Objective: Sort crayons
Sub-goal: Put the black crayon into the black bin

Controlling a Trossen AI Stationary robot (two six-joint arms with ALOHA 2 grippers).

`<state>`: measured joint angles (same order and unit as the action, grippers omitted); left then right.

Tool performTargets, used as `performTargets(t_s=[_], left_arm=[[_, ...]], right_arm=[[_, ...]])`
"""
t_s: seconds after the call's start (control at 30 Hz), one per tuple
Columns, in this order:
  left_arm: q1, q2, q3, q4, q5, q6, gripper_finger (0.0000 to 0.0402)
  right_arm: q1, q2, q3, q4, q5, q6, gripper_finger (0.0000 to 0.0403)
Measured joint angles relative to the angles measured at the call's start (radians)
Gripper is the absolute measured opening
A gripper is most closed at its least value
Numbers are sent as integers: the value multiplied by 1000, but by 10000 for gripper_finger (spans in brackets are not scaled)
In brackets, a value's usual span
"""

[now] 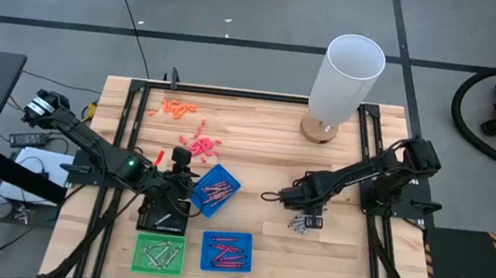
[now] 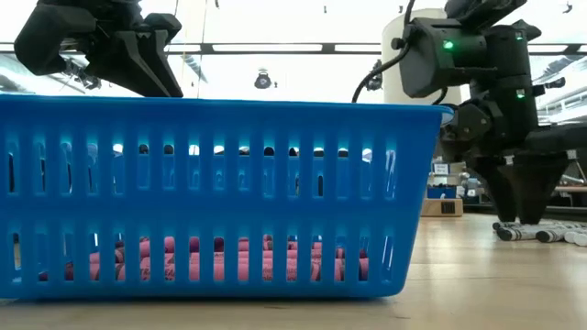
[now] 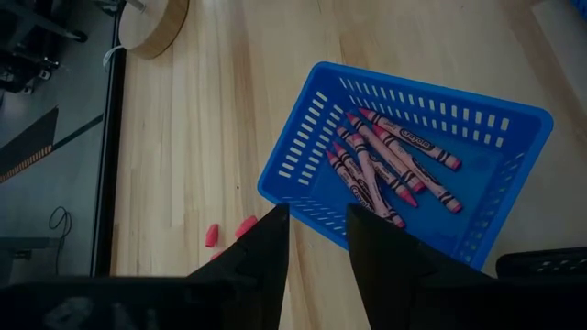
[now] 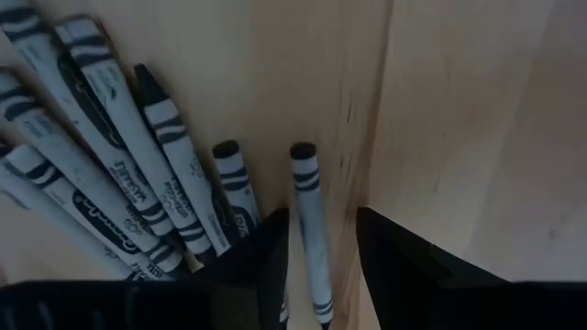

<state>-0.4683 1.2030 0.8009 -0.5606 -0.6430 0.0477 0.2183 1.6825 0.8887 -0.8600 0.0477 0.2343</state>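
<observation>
In the low view, most of the table is hidden by the blue basket (image 2: 215,197), and the red crayons (image 2: 220,258) are glimpsed only through its slots. The grey crayons (image 4: 110,165) are cut off by the right wrist picture's edge.

The table (image 1: 256,149) is pale planked wood, smooth and matt; the blue baskets (image 3: 477,137) look like moulded slotted plastic with a slight sheen; the crayons (image 4: 128,137) wear matt printed paper wrappers; the gripper fingers (image 3: 385,247) seem matt black plastic.
</observation>
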Motion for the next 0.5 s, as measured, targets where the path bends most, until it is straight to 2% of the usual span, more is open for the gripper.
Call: performTargets(t_s=[0.17,0.5], left_arm=[[0,0,0,-2,0,-6,121],[0,0,0,-14,0,-10,121]], right_arm=[[-55,-1,0,23,-47,-56,115],[-97,-2,0,77,-47,-137,49]])
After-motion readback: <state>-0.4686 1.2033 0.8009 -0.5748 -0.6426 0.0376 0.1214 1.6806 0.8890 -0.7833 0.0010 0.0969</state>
